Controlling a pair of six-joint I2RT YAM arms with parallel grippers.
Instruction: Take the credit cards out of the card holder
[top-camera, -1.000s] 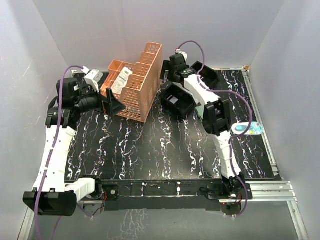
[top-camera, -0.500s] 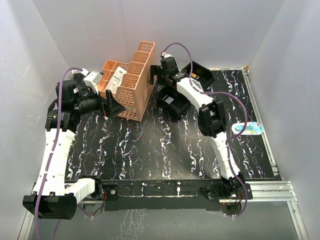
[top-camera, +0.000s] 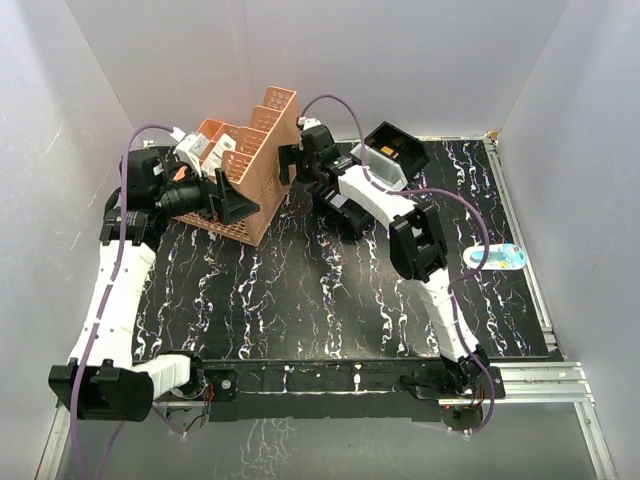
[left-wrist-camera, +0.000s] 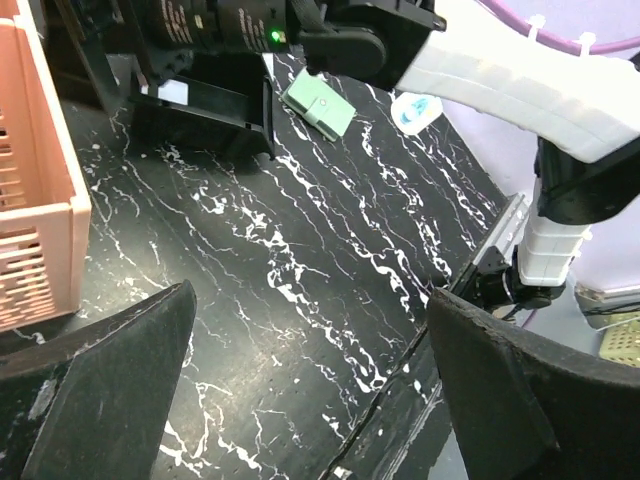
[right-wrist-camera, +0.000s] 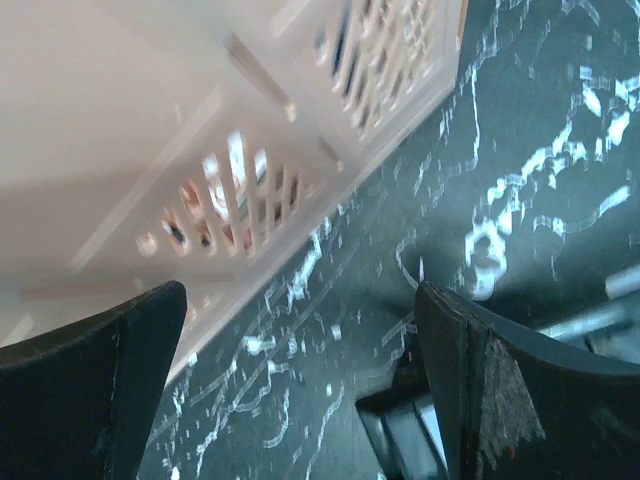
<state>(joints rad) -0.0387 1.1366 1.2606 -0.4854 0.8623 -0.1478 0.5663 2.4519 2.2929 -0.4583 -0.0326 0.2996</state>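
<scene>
The card holder (left-wrist-camera: 318, 107) is a small grey-green rectangle lying shut and flat on the black marbled table (left-wrist-camera: 300, 260), far from my left gripper, past a black tray. In the top view the right arm hides it. My left gripper (top-camera: 226, 201) is open and empty, next to the near side of the orange lattice organiser (top-camera: 250, 170); in the left wrist view the left gripper (left-wrist-camera: 310, 390) hovers over bare table. My right gripper (top-camera: 290, 165) is open and empty at the organiser's right wall; in the right wrist view the right gripper (right-wrist-camera: 300, 380) has that wall (right-wrist-camera: 250, 150) just ahead.
A black-and-white tray (top-camera: 345, 208) lies under the right arm and shows in the left wrist view (left-wrist-camera: 200, 100); its corner shows in the right wrist view (right-wrist-camera: 410, 440). Another black tray part (top-camera: 390, 153) stands at the back. A blue-white item (top-camera: 497, 257) lies at the right.
My right gripper has swung left along the organiser, and the organiser and black tray have shifted left. My left gripper has stayed roughly in place beside the organiser.
</scene>
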